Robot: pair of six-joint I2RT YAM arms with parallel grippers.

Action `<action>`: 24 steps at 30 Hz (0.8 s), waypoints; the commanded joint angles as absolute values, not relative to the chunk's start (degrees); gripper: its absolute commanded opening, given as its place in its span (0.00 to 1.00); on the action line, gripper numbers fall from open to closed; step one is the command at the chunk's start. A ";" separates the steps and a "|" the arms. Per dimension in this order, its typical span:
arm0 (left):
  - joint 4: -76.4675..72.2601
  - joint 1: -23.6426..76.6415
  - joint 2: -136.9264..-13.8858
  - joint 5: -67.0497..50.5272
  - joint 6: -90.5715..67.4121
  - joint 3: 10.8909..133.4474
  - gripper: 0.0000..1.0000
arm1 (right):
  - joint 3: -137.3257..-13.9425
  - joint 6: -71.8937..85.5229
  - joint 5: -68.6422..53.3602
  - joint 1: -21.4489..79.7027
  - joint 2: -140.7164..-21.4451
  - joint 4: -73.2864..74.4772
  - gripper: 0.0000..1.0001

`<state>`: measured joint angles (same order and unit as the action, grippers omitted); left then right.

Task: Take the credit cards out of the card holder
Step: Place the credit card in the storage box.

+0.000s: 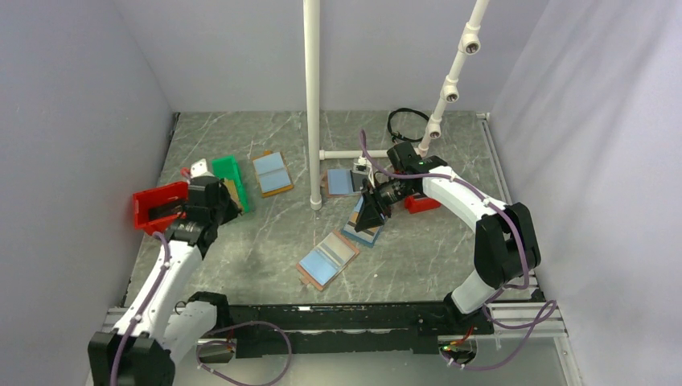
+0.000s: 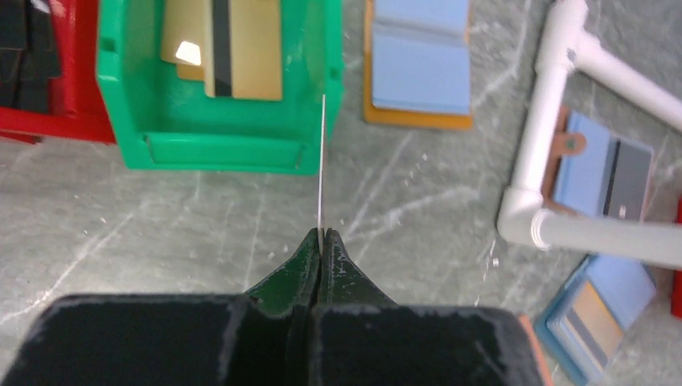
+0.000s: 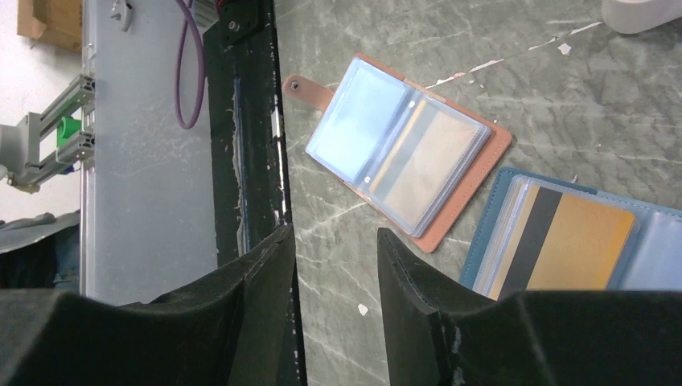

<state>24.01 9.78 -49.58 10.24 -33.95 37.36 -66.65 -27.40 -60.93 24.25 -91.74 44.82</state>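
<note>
The card holder point(image 2: 567, 143), brown-rimmed and light blue inside, lies open to the right of the white pipe point(image 2: 537, 137) and has a dark grey credit card point(image 2: 629, 182) in one half. In the top view this card holder point(image 1: 341, 182) is mid-table. My left gripper point(image 2: 323, 234) is shut on a thin card point(image 2: 322, 161) seen edge-on, its faces hidden, beside the green bin point(image 2: 217, 146). In the top view the left gripper point(image 1: 223, 201) hangs at the far left. My right gripper point(image 3: 334, 241) is open and empty above the navy holder point(image 3: 490, 233).
The green bin holds gold cards point(image 2: 241, 48), and a red bin point(image 1: 157, 205) stands to its left. A tan holder with both halves blue point(image 1: 272, 172) lies nearby. A brown-rimmed holder point(image 3: 402, 153) lies at the front. A white pipe frame point(image 1: 313, 104) rises mid-table.
</note>
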 commanded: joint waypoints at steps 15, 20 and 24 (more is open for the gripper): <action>7.71 -11.80 -69.87 -7.00 -33.60 45.49 0.00 | -66.58 -27.95 -62.31 24.26 -89.08 43.68 0.45; 5.09 -13.78 -74.03 -9.55 -35.03 46.27 0.00 | -66.53 -28.04 -62.42 24.26 -89.16 43.77 0.45; 4.82 -14.83 -77.73 -10.82 -35.94 48.19 0.00 | -66.53 -28.03 -62.58 24.26 -89.17 43.81 0.45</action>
<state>8.38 -13.78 -75.18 -7.77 -34.33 44.31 -66.65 -27.40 -61.01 24.25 -91.68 44.73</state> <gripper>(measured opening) 0.011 0.447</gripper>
